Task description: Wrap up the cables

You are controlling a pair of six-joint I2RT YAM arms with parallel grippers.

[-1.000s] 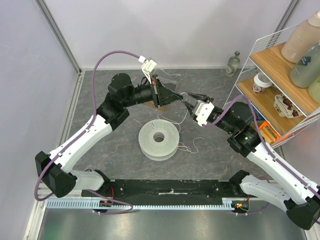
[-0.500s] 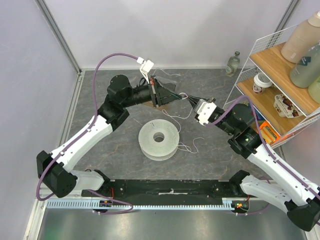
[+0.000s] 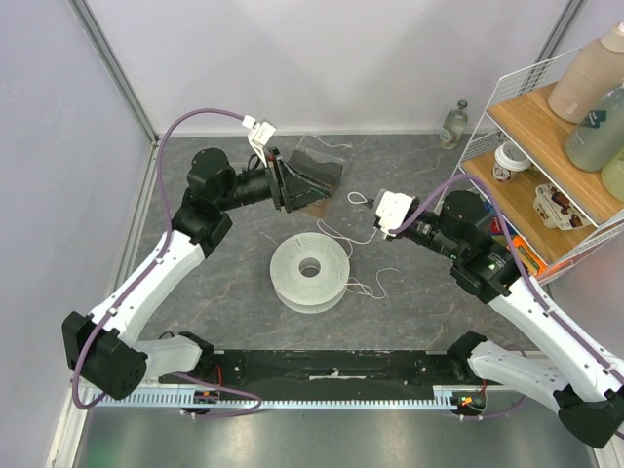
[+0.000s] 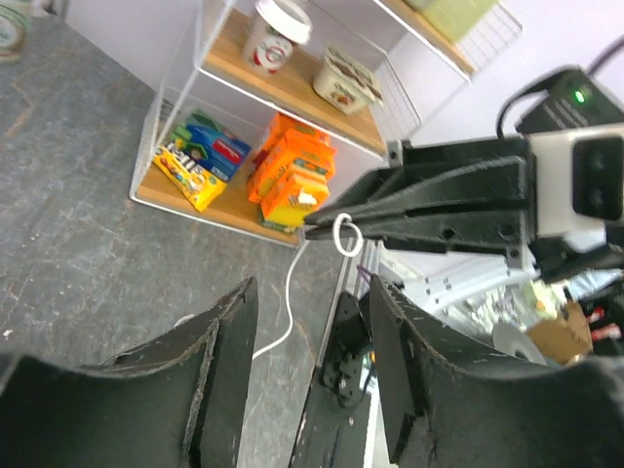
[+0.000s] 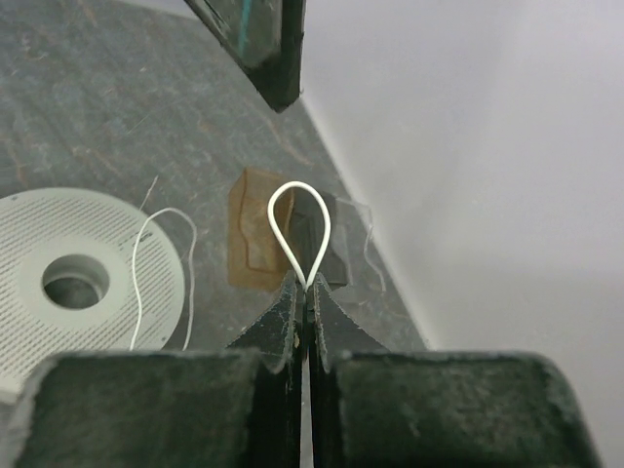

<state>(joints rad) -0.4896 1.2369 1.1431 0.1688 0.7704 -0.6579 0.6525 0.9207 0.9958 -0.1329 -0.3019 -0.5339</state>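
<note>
Grey marbled tabletop (image 3: 234, 292), pale lilac walls (image 3: 390, 68), white wire rack (image 3: 526, 119) with wooden shelves at right

Cable (image 5: 298, 184) tail hidden inside right gripper (image 5: 304, 285); shelf bottles (image 3: 590, 68) cropped.

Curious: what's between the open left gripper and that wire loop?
A black block in clear plastic: in the top view it shows between the left gripper and the loop, pinched in the right gripper.

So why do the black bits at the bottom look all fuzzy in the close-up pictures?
Right wrist view: the right tool is very near the lens, so its base blurs, while the cable loop pinched at its tips is sharp. Left wrist view: the open left tool is soft and dark likewise; the shelf behind looks clearer. Top view: even light, no blur.
</note>
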